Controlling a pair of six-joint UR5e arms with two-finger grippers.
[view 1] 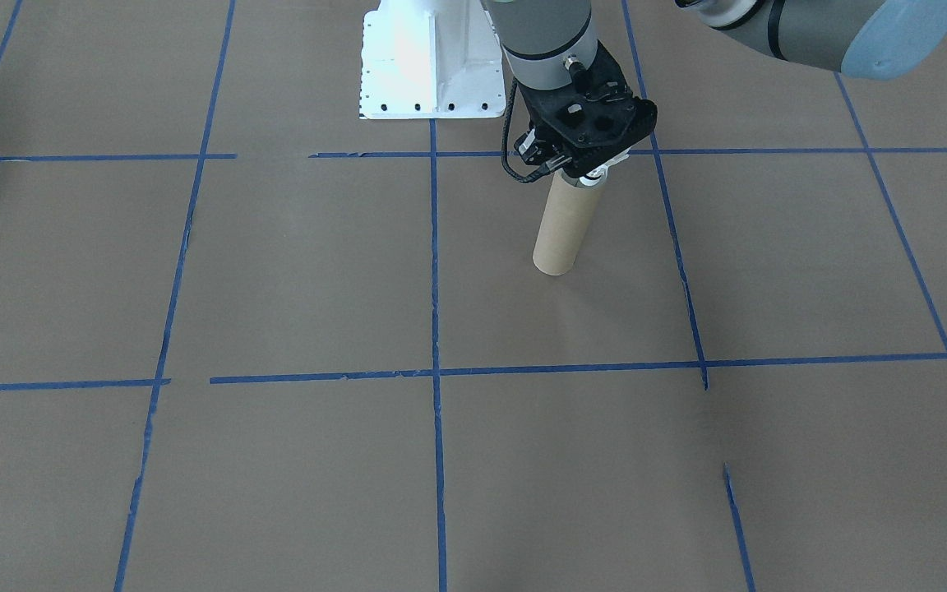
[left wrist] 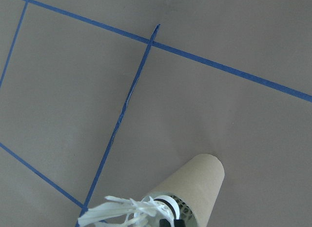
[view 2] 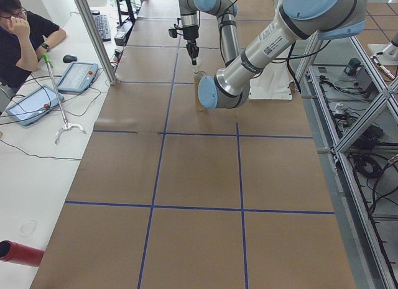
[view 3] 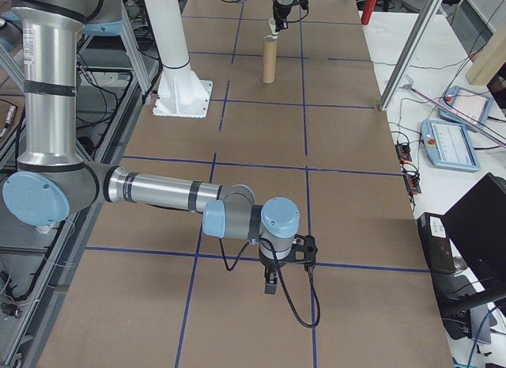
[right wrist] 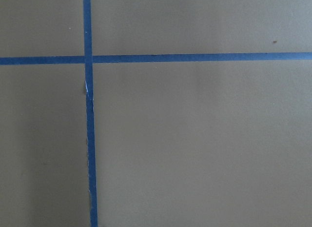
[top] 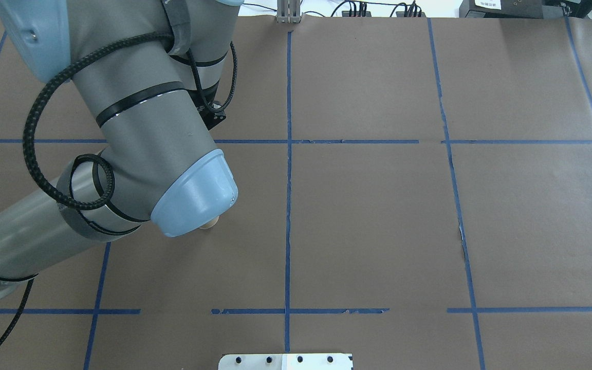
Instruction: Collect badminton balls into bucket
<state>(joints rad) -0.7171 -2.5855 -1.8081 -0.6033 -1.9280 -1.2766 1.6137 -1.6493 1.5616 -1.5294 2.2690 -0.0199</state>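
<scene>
Left claw pinches a shuttlecock over the cardboard tube – upper centre. Right claw – spread unclear, hovering above bare desk.

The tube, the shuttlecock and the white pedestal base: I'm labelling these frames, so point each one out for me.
tube (view 1: 562, 230): front-facing view, middle of its brown side wall.
shuttlecock (left wrist: 127, 211): left wrist view, on its white feathers at the tube's mouth.
white pedestal base (view 1: 432, 86): front-facing view, on its flat foot plate.
</scene>
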